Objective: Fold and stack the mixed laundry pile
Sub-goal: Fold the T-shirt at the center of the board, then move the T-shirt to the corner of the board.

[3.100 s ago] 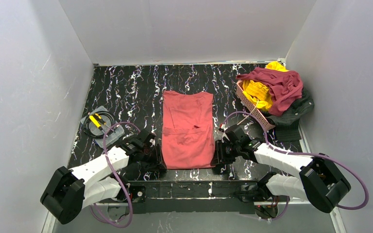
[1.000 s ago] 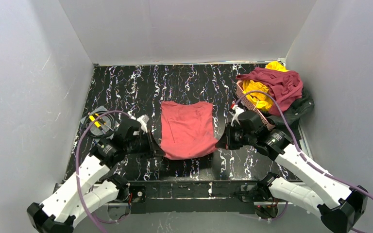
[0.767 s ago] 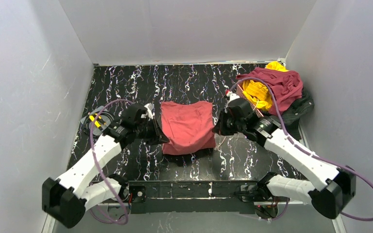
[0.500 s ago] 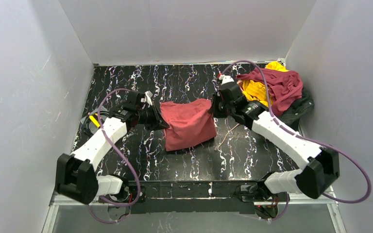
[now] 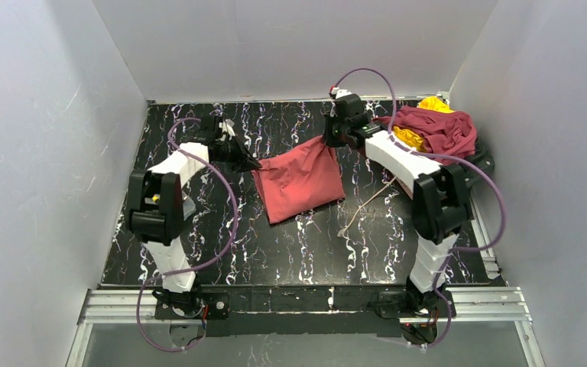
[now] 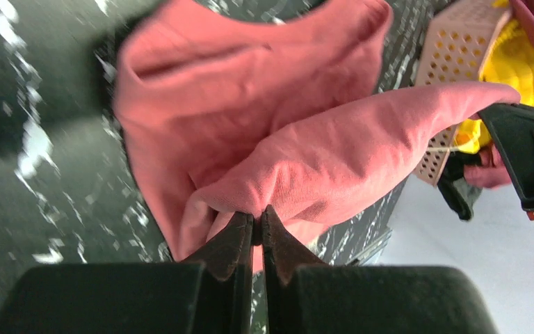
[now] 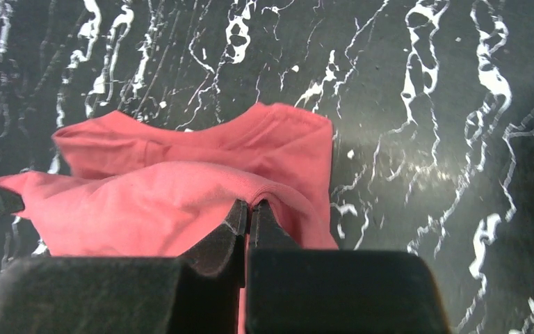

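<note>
Folding step on the salmon shirt (image 5: 302, 182), centre of the table (image 5: 222, 229); left gripper (image 6: 257, 217) and right gripper (image 7: 248, 207) each clamped on a raised corner; next: lower the corners onto the far edge, align, release; pile (image 5: 436, 130) waits far right.

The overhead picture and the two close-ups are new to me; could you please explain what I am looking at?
Two white robot arms are bolted at the near edge of a black marbled table. The overhead picture comes from a fixed camera above them; each close-up comes from a wrist camera looking along that arm's jaws. The left arm and right arm each have jaws shut on the salmon-red shirt, holding one edge up between them. More laundry is heaped far right; a cream cord lies beside the shirt.
</note>
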You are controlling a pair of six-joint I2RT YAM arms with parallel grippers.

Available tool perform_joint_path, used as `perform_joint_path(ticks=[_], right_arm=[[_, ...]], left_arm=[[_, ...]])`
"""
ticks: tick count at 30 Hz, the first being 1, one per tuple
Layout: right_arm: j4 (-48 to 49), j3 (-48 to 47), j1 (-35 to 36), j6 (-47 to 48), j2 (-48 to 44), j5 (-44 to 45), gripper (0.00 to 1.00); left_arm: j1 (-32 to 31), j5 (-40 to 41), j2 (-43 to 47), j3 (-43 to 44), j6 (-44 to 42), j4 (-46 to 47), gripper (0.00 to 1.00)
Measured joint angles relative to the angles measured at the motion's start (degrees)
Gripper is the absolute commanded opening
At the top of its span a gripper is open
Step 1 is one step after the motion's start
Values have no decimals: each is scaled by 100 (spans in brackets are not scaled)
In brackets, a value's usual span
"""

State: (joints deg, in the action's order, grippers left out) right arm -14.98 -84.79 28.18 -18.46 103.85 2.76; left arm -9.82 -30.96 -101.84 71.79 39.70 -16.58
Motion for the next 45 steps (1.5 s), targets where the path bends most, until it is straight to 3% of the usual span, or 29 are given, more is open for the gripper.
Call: perform_joint_path(ticks=[6, 10, 11, 14, 15, 16, 18, 20, 22, 27, 31, 37, 40, 45], right_arm=[[326, -568, -33, 396, 1154, -286, 1], [431, -809, -33, 544, 1554, -389, 1], [461, -857, -33, 573, 1615, -400, 6], [468, -994, -35, 638, 1692, -404, 46], [470, -1064, -39, 671, 1707, -404, 57], [474, -1117, -44, 673, 1714, -407, 67], [494, -1169, -59, 758, 1700, -422, 82], [452, -1176, -87, 855, 1648, -461, 88], [396, -1139, -120, 938, 1541, -525, 90], [313, -260, -157, 973, 715, -754, 90], [293, 549, -160, 896, 162, -883, 81], [289, 1377, -160, 730, -85, -1056, 48], [227, 1528, -177, 673, -72, -1086, 32], [245, 1530, -219, 638, 46, -1139, 20]], left_arm=[[236, -142, -1115, 315, -42, 267, 0], [334, -166, -1298, 426, -68, 330, 0], [365, -173, -1298, 470, -68, 330, 2], [455, -195, -1329, 728, -109, 313, 33], [481, -199, -1340, 813, -153, 315, 49], [503, -212, -1344, 918, -181, 306, 59], [531, -210, -1346, 1078, -284, 326, 88], [562, -140, -1279, 1088, -409, 319, 98], [575, -33, -1119, 975, -498, 280, 98], [570, 142, -271, 227, -616, 238, 98], [518, 164, 339, -420, -632, 243, 98], [295, 175, 535, -1248, -649, 214, 98], [164, 181, 529, -1410, -658, 157, 94], [-37, 264, 411, -1419, -675, 175, 83]])
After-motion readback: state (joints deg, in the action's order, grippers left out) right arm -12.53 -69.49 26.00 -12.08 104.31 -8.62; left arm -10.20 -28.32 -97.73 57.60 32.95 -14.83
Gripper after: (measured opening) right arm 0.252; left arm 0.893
